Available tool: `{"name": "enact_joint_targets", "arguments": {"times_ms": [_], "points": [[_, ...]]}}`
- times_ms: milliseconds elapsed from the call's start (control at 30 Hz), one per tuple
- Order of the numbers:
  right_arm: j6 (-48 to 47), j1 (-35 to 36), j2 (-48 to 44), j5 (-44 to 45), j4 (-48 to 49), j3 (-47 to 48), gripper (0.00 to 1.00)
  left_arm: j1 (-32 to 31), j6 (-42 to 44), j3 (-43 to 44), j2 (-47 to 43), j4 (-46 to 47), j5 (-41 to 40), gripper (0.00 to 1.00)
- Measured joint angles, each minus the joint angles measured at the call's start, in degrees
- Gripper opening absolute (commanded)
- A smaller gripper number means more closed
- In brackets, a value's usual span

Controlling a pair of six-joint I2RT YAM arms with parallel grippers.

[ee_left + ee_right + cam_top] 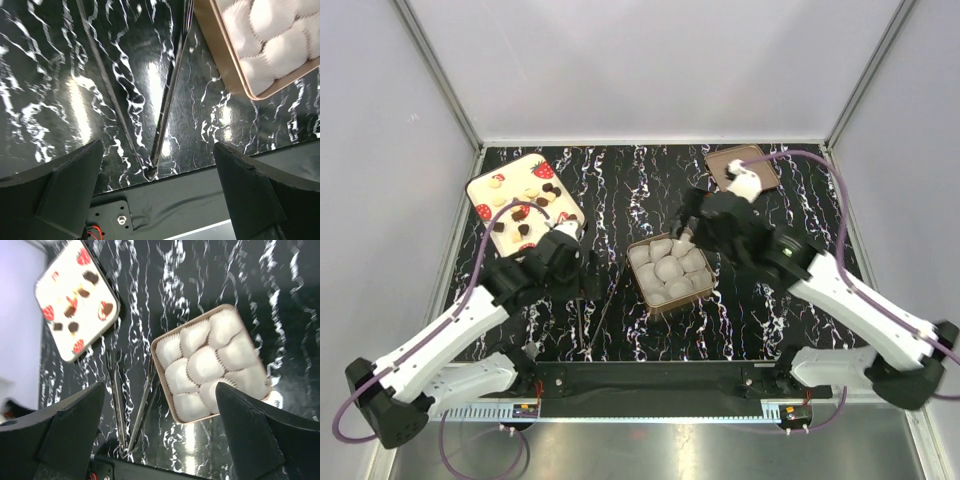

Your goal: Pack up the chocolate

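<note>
The small dark brown and cream-white chocolate pieces (525,230) are seen scattered on a cream square plate with red strawberry prints (520,165), at the upper left of the overhead view. None are seen in the brown square cardboard box (640,283) at the centre, which is filled with white pleated paper cups (668,268). A pair of thin metal tongs (170,100) is laid flat on the black, white-veined table (620,190), just left of the box. The left gripper (157,150) is held over the tongs, its fingers spread apart and empty. The right gripper (160,390) is likewise held wide apart with nothing between its fingers, above the box. A flat brown lid (725,165) is seen at the upper right, partly covered by the right arm.
</note>
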Motion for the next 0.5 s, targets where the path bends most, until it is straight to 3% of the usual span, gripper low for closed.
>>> {"name": "enact_joint_targets", "arguments": {"times_ms": [233,500], "points": [[-3.4,0.0,-16.8,3.7,6.7,-14.1,1.0,-7.1,-5.3,-4.6,5.6,4.2,-2.7,0.97],[-7.1,0.0,-17.7,4.2,9.7,-16.0,1.0,-7.2,-8.0,-11.5,10.1,10.1,-3.7,0.94]]}}
